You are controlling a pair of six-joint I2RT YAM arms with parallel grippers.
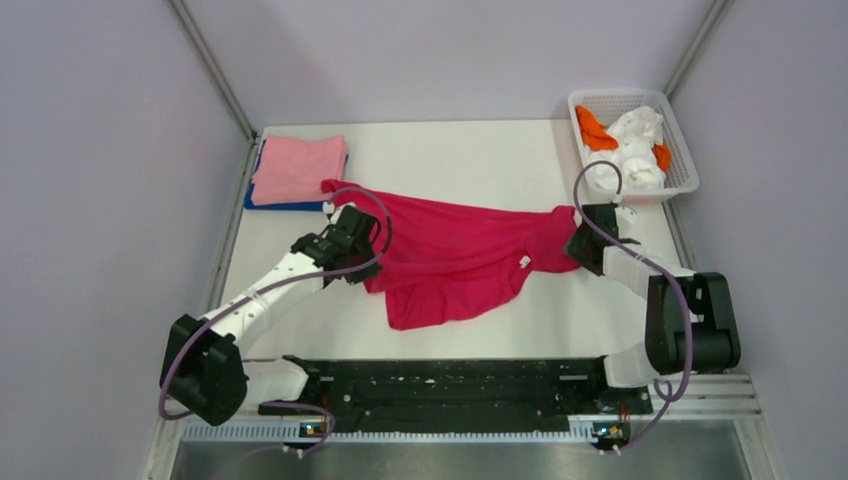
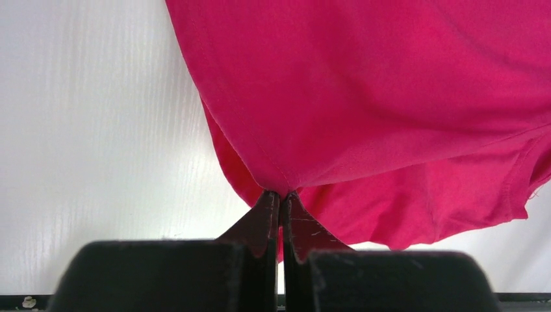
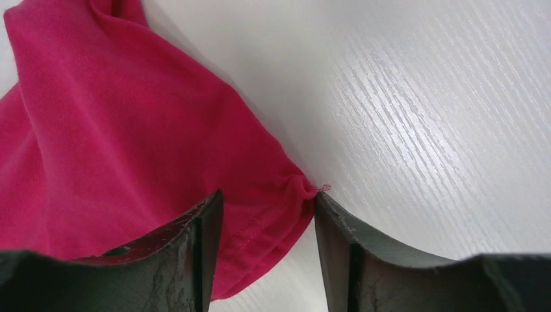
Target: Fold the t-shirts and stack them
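The left gripper is clamped on the crimson t-shirt. The right gripper has its fingers apart astride a cloth corner. The shirt's small white label is unreadable

No legible text; tag on crimson t-shirt seems too small.

A pinch of crimson t-shirt cloth between tightly closed dark jaws, white table behind.
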